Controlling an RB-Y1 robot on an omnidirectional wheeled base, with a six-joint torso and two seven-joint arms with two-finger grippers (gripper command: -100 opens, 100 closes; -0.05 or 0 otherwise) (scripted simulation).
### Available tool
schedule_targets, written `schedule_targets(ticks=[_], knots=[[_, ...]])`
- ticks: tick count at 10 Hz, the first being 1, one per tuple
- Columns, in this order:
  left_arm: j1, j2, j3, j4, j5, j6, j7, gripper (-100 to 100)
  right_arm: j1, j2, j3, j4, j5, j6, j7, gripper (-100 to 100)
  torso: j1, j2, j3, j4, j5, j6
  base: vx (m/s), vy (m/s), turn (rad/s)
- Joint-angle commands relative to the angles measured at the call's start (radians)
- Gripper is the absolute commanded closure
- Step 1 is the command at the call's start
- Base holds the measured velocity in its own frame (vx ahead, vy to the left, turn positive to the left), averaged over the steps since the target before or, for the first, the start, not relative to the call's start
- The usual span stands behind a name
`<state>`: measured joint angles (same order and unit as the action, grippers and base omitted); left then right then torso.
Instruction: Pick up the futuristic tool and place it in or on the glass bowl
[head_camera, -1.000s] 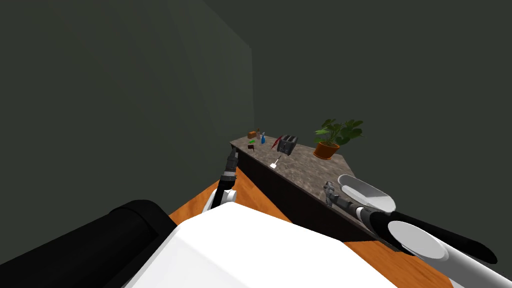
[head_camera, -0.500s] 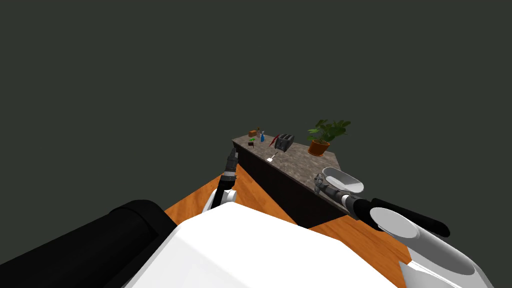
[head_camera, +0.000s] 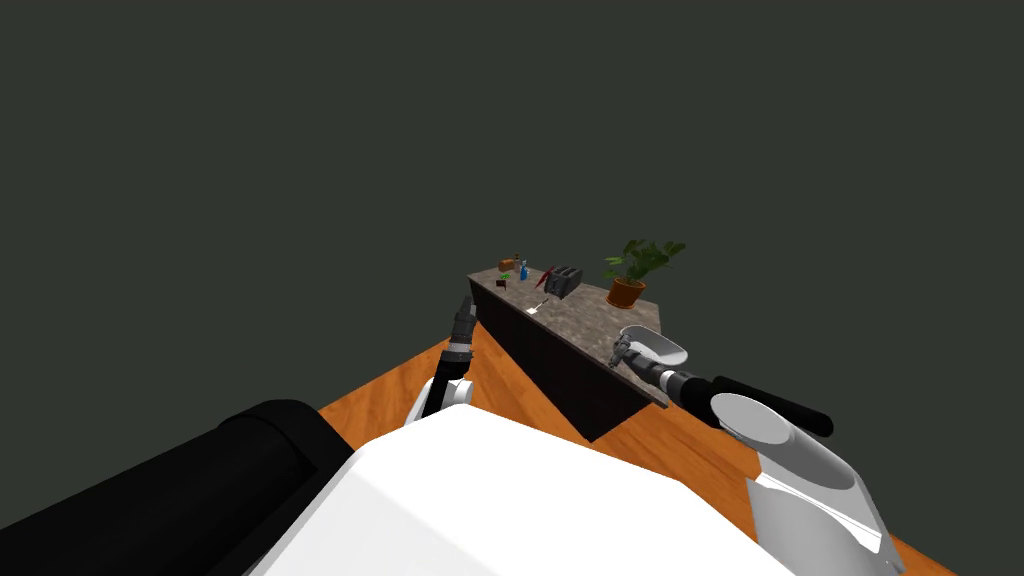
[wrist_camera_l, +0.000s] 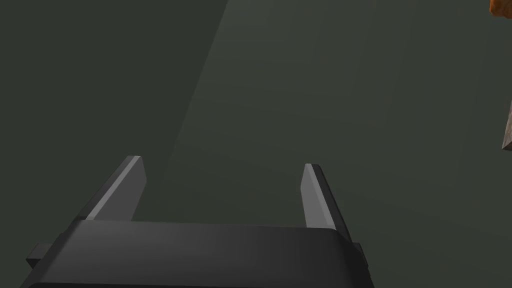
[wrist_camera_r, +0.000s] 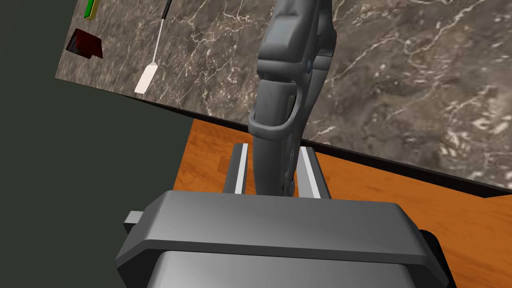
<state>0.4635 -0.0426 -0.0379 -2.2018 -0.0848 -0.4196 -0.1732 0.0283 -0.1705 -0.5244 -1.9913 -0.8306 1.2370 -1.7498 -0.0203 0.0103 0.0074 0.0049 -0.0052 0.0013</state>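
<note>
No readable text, labels or numbers anywhere; the small far countertop (head_camera: 590, 320) items are perhaps too tiny.

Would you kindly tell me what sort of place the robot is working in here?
Probably a kitchen in a house: a stone-patterned counter carries a toaster, a white spatula and a potted plant, and it stands on an orange wood-look floor.

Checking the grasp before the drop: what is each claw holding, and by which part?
Right claw grips the grey tool by its handle end; left claw holds nothing.
</note>
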Motion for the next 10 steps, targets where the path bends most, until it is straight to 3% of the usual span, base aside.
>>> schedule_targets(ticks=[1, 3, 10], knots=[[0.000, 0.000, 0.000, 0.000, 0.000, 0.000, 0.000, 0, -0.025, 0.012, -0.002, 0.008, -0.020, -0.005, -0.028, 100, 0.000, 0.000, 0.000, 0.000, 0.000, 0.000, -0.166, -0.242, 0.135], [0.000, 0.000, 0.000, 0.000, 0.000, 0.000, 0.000, 0, -0.059, 0.027, -0.002, 0.020, -0.038, -0.006, -0.064, 100, -0.001, 0.002, 0.001, 0.000, -0.001, 0.000, -0.137, -0.247, 0.136], [0.000, 0.000, 0.000, 0.000, 0.000, 0.000, 0.000, 0, -0.160, 0.064, -0.035, 0.084, -0.112, 0.005, -0.175, 100, -0.002, -0.007, -0.004, -0.001, -0.001, 0.001, -0.063, -0.260, 0.180]])
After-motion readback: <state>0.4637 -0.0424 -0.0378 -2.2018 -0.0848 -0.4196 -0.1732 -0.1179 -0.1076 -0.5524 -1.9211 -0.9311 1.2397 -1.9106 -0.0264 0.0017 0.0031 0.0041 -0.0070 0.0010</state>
